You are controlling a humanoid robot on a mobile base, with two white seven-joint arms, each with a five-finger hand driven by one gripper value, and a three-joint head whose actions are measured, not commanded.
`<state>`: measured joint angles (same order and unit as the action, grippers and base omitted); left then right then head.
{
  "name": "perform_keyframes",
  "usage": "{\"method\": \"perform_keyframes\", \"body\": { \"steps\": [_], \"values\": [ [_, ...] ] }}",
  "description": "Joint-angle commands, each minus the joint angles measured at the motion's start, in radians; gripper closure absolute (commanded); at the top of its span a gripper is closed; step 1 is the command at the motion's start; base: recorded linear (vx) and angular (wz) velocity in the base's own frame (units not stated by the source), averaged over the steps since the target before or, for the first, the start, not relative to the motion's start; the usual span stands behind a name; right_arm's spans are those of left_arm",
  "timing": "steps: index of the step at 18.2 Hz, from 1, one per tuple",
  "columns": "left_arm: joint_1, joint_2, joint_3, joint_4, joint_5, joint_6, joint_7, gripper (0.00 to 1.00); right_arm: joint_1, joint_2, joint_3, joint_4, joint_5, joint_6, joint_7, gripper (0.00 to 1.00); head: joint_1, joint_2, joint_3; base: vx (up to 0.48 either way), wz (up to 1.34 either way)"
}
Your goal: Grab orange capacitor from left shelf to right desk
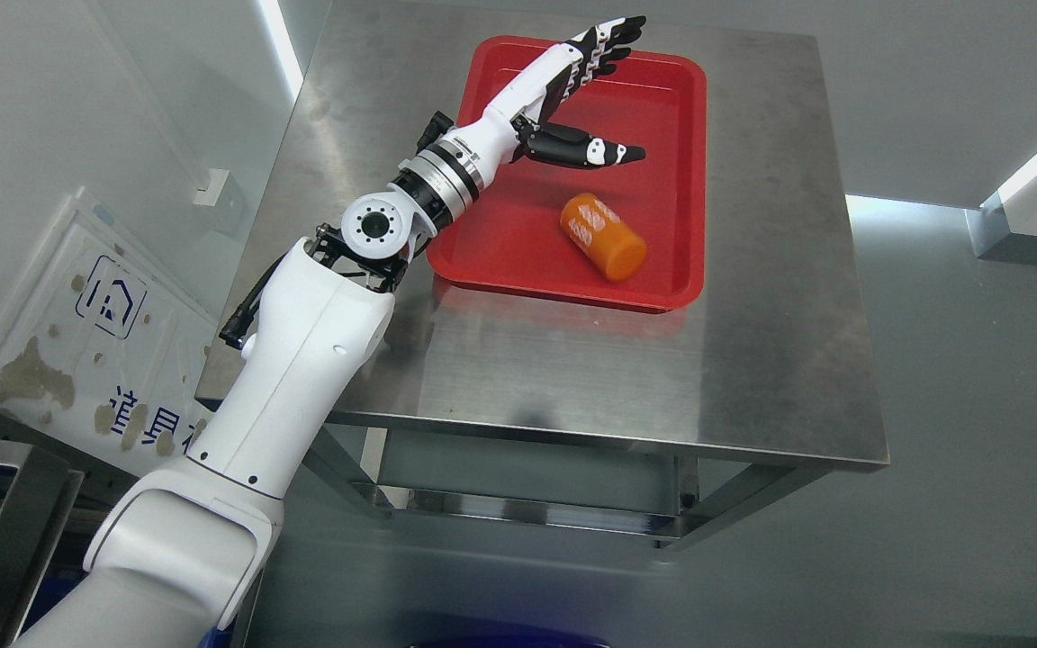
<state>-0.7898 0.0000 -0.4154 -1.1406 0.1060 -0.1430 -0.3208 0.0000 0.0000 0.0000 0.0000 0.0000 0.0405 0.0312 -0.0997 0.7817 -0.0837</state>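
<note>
The left hand [563,99] sits in the upper middle of the frame above the red tray [676,180], its fingers [604,40] stretched straight toward the top edge and the thumb [586,148] splayed out to the right — released, holding nothing. Its white arm [302,360] runs down from the wrist to the lower left corner of the frame. Just below and to the right of the thumb, apart from it, the orange capacitor [602,236] lies on its side on the tray floor, in the tray's lower right part. Its long axis runs diagonally, from upper left to lower right; the flat round end faces the lower right, and white markings sit on the upper-left part of its body, too small to read. The tray rests on a steel table [752,360] that fills the middle of the frame, with the tray toward its far side. At the left edge, a white panel [95,342] leans against the wall — it carries a blue house-shaped emblem and blue characters, partly worn and not legible.
</note>
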Motion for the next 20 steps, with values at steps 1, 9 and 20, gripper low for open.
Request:
{"method": "perform_keyframes", "body": {
  "steps": [1,9,20],
  "values": [
    [-0.025,0.017,0.294,-0.042,-0.002,0.0,-0.009,0.01,0.034,-0.018,-0.011,-0.023,0.0,-0.001,-0.001,0.0,0.0,0.0,0.0,0.0,0.0],
    [0.22,0.017,0.518,-0.224,-0.008,0.022,0.121,0.0,0.034,-0.018,-0.012,-0.023,0.0,-0.001,-0.001,0.0,0.0,0.0,0.0,0.0,0.0],
    [0.461,0.017,0.537,-0.341,-0.008,-0.053,0.115,0.0,0.034,-0.018,-0.012,-0.023,0.0,-0.001,-0.001,0.0,0.0,0.0,0.0,0.0,0.0]
  ]
}}
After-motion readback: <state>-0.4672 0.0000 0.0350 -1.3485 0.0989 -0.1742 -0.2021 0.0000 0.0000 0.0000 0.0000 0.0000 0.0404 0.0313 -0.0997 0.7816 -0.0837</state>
